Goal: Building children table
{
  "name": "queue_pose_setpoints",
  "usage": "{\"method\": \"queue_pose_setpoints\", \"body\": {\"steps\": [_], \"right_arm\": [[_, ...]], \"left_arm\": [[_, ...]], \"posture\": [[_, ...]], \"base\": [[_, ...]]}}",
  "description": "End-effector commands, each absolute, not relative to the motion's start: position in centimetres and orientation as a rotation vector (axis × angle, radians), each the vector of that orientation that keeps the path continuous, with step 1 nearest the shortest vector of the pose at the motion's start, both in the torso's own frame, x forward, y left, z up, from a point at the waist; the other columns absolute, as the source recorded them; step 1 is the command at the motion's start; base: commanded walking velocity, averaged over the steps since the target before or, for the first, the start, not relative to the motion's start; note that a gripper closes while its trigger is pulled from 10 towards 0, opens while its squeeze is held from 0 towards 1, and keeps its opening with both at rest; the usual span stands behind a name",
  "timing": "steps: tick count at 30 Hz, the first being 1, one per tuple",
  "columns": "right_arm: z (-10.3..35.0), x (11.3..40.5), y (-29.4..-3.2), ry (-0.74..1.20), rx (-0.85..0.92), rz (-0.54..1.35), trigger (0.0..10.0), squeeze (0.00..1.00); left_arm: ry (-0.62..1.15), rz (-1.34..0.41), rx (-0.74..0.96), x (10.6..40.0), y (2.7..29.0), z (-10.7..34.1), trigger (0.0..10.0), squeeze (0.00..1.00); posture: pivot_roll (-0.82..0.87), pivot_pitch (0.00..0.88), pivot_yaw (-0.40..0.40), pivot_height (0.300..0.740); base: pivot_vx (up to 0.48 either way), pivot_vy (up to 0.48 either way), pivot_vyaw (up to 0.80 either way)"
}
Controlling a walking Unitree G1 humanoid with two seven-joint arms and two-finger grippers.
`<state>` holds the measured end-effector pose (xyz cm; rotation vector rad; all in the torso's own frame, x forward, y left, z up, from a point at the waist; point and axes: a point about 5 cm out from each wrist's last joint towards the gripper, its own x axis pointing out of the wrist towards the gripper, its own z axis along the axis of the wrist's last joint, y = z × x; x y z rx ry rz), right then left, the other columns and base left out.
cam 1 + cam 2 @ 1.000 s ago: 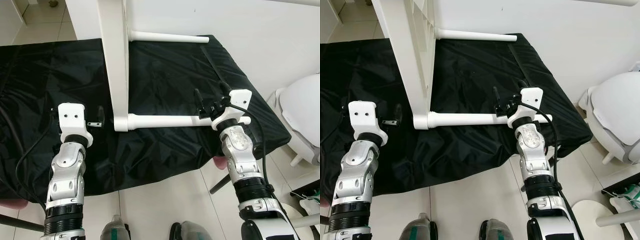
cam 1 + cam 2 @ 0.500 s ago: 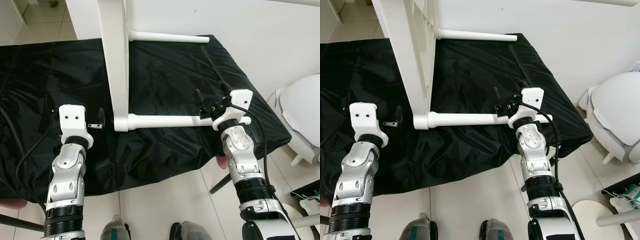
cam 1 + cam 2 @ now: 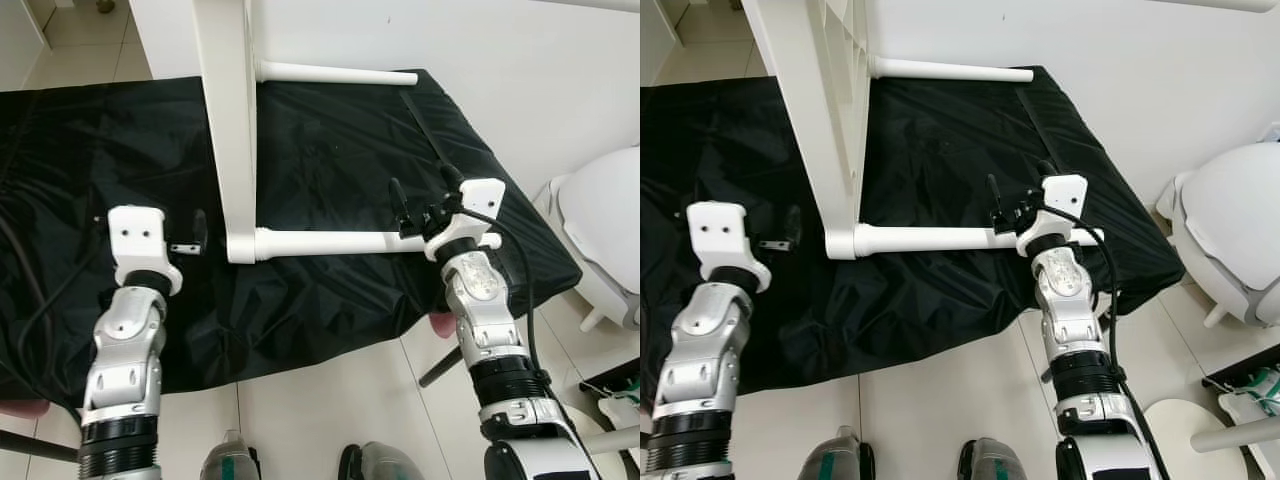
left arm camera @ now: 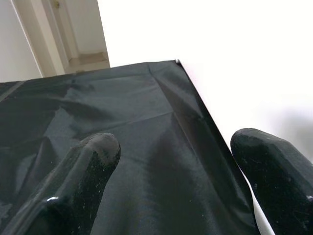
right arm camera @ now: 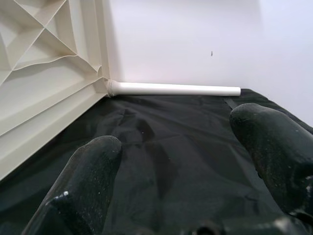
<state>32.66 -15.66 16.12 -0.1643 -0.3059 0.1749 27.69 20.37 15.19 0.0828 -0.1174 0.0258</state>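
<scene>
1. Nearest me, the left gripper [image 3: 198, 232] hovers over the black cloth [image 3: 330, 150] at about eight o'clock, its fingers [image 4: 83, 171] spread apart and holding nothing.
2. At four o'clock the right gripper [image 3: 425, 195] sits at the outer end of the near table leg [image 3: 330, 241], fingers [image 5: 93, 166] apart; whether they touch the leg I cannot tell.
3. The near leg lies flat across the cloth, joined to the white tabletop [image 3: 228, 110], which stands on its edge towards twelve o'clock.
4. Farthest back, a second leg [image 3: 335, 73] juts from the tabletop towards one o'clock, beside the white wall [image 3: 500, 60].
</scene>
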Motion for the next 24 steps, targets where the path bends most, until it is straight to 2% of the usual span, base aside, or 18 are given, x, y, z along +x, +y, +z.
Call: {"method": "queue_pose_setpoints", "body": {"steps": [1, 8, 13, 17, 24], "right_arm": [[16.1, 32.7, -15.4, -0.3, -0.167, 0.182, 10.0, 0.0], [16.3, 32.9, -15.0, -0.306, -0.17, 0.194, 10.0, 0.0], [18.8, 32.8, -15.0, -0.42, -0.258, 0.19, 10.0, 0.0], [21.6, 32.9, -15.1, -0.518, -0.249, 0.166, 10.0, 0.0], [22.1, 32.8, -15.3, -0.532, -0.26, 0.162, 10.0, 0.0]], "left_arm": [[-0.122, -0.042, 0.093, 27.3, 20.4, 15.3, 10.0, 0.0], [-0.117, -0.044, 0.142, 27.2, 21.3, 15.5, 10.0, 0.0], [-0.109, -0.102, 0.141, 26.7, 20.5, 15.4, 10.0, 0.0], [-0.087, -0.191, 0.125, 26.3, 19.7, 15.2, 10.0, 0.0], [0.024, -0.418, 0.115, 24.7, 17.6, 13.5, 10.0, 0.0]], "posture": [[0.04, 0.009, -0.031, 0.74], [0.05, 0.009, -0.033, 0.74], [0.05, 0.011, -0.035, 0.74], [0.05, 0.011, -0.035, 0.74], [0.05, 0.02, -0.034, 0.74]], "base": [[0.0, 0.0, 0.0], [0.0, 0.0, 0.0], [0.0, 0.0, 0.0], [0.0, 0.0, 0.0], [0.0, 0.0, 0.0]]}}
